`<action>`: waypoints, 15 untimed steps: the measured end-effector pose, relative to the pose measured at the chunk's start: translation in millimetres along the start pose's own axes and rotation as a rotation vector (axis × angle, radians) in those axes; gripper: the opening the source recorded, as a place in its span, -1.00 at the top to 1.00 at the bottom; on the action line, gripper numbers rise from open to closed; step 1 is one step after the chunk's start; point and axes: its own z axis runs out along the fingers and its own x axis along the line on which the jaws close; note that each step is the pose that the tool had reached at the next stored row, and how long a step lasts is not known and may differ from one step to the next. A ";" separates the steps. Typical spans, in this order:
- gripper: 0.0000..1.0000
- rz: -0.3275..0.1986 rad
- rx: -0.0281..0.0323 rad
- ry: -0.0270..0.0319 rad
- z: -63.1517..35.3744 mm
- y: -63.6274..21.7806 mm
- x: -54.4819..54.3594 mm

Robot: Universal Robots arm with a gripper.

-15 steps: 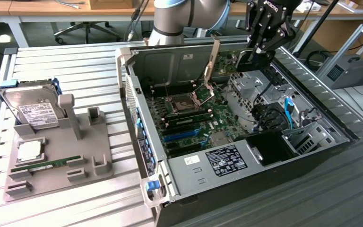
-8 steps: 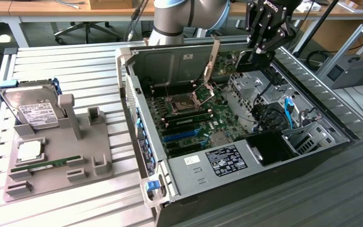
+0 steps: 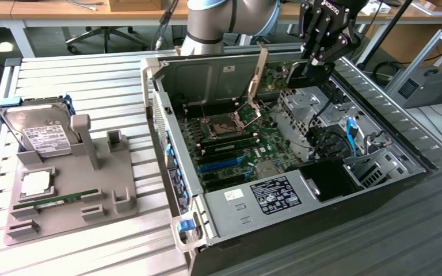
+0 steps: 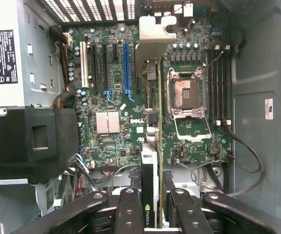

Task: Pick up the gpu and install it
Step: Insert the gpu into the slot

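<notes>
**Card clamped on edge above the open case**

At the exterior view's left you have the grey holder tray (image 3: 71,221) on the slatted table (image 3: 90,75). It carries the hard drive (image 3: 41,129), propped at the far end. A square processor (image 3: 35,183) and the narrow memory stick (image 3: 56,200) lie flat nearer the camera.

Moving right, the computer case (image 3: 205,221) lies on its side with the lid off. Its motherboard (image 3: 232,144) is exposed, with the bare processor socket (image 3: 232,122) near the middle.

Further right, the gpu (image 3: 276,72) stands on edge over the board, apart from the tray. Its silver bracket (image 3: 262,63) is at the end toward the case's rear wall.

The gripper (image 3: 310,73) comes down at the card's other end. In the wrist view the fingers (image 4: 129,210) press on both faces of the gpu (image 4: 149,168), so the gripper (image 4: 152,214) is clenched on the card (a green logo shows on its top edge). From there the card runs edge-on between the blue slot (image 4: 126,68) and the socket (image 4: 185,92).

You probably cannot judge from either view whether its lower edge touches a slot.
</notes>
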 end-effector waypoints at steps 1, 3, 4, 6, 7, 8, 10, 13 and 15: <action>0.45 0.000 0.0000 0.0000 0.0 0.0 0.0; 0.45 0.000 0.0000 0.0000 0.1 0.8 0.0; 0.45 0.001 0.0000 -0.0001 0.1 1.8 0.1; 0.45 0.003 0.0000 -0.0001 0.2 4.4 0.2; 0.45 0.006 0.0001 -0.0001 0.2 7.9 0.3; 0.45 0.007 0.0003 -0.0005 0.3 10.7 0.5; 0.45 0.009 0.0008 -0.0033 0.5 13.9 0.6; 0.45 0.014 0.0008 -0.0047 0.5 17.0 0.7; 0.45 0.017 0.0007 -0.0061 0.5 19.3 0.8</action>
